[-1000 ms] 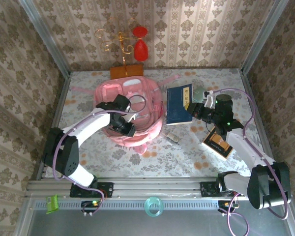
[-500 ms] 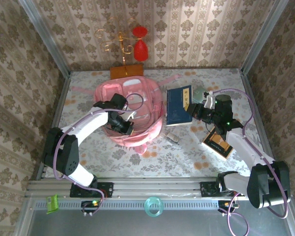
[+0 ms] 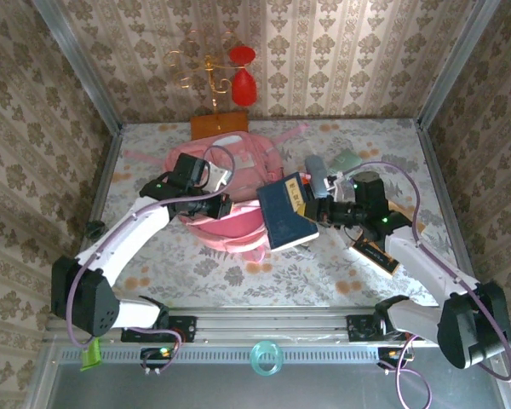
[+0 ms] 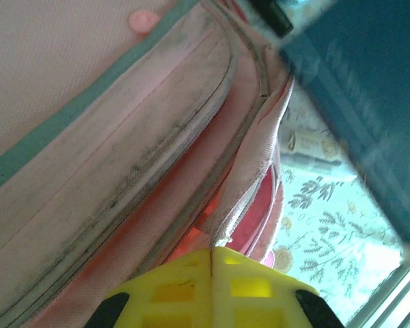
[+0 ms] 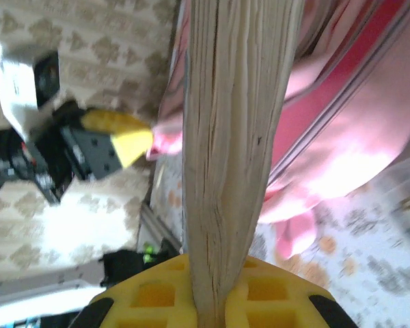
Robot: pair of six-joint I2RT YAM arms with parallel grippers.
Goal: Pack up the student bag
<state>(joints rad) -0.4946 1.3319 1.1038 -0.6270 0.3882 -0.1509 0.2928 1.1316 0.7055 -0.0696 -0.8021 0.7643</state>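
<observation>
1. Top external view: I see the student bag [image 3: 237, 226] lying pink on the table [image 3: 204, 274], left of centre and toward the far wall. The left gripper [image 3: 219, 205] sits at the far rim of the bag's open mouth.
2. From the same view, the right gripper [image 3: 312, 210] carries a dark blue book [image 3: 283, 217] tilted up off the table. The book's left edge is just at the bag's right side; I cannot tell from above whether they touch.
3. Also from above, a second book [image 3: 376, 253] with an orange-and-black cover lies flat beneath the right forearm, well apart from the bag.
4. Left wrist view gives me what the overhead cannot. The left gripper [image 4: 212, 263] has its yellow fingers [image 4: 171, 290] pinched together on a fold of the bag [image 4: 109, 137] beside the grubby zip track. The dark blue book [image 4: 359, 89] hangs at upper right.
5. Right wrist view shows me the book [image 5: 236, 137] edge-on, pages facing the lens. The right gripper [image 5: 212, 301] is clamped on it, jaws as narrow as the book is thick. Beyond it the left gripper [image 5: 126, 142] meets the edge of the bag [image 5: 355, 137].
</observation>
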